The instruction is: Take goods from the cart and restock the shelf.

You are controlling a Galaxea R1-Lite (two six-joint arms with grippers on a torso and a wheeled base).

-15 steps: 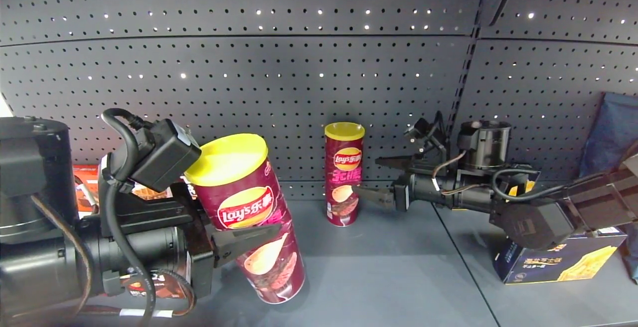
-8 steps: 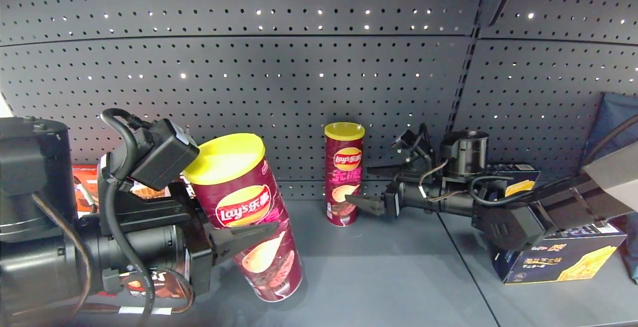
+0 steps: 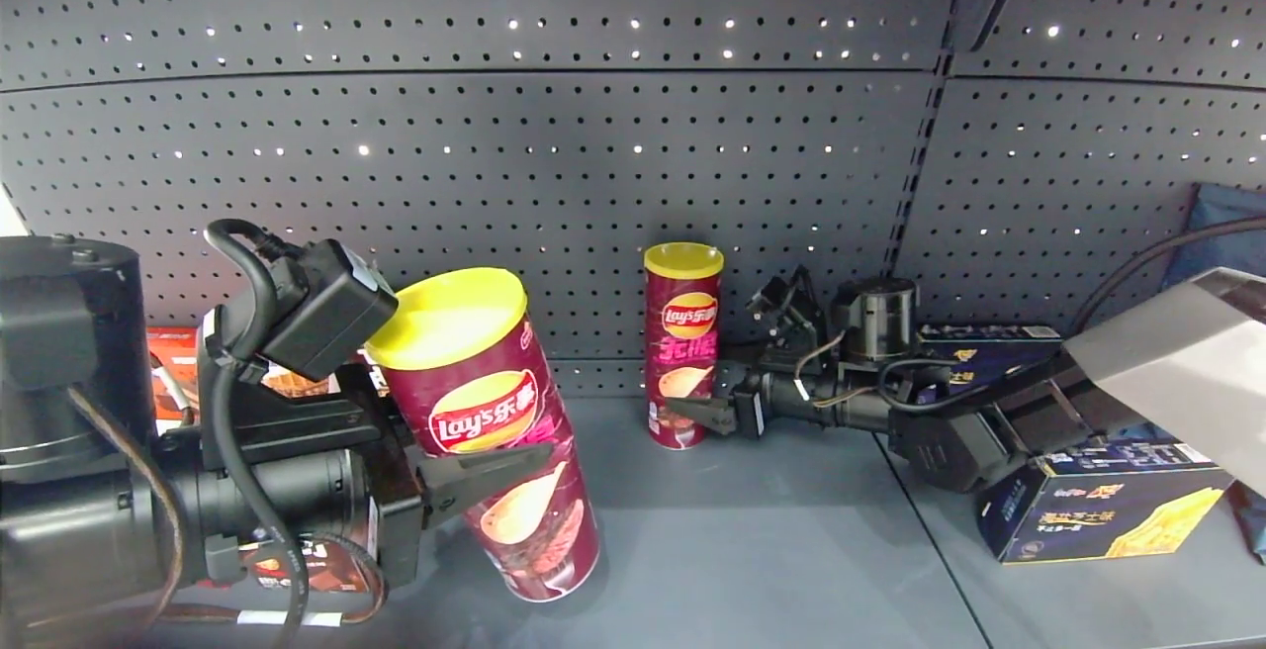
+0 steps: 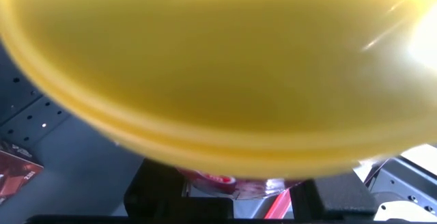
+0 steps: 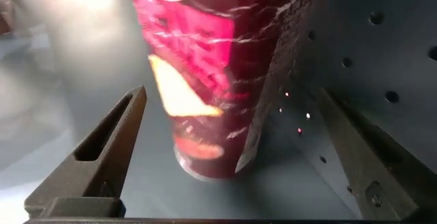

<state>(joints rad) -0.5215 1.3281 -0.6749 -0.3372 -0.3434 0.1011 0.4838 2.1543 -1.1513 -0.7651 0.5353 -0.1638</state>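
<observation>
The right gripper has advanced with its jaws spread, so the standing can now sits between its tips. The left gripper stays clamped on the tilted can.

At the shelf's front left, your left gripper holds a tilted can. Behind it, an upright can stands between your right gripper's spread jaws, with a box farther right.

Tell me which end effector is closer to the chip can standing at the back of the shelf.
Right. The right end effector sits open around that back can; the left end effector is off toward the front, gripping a second, tilted can.
</observation>
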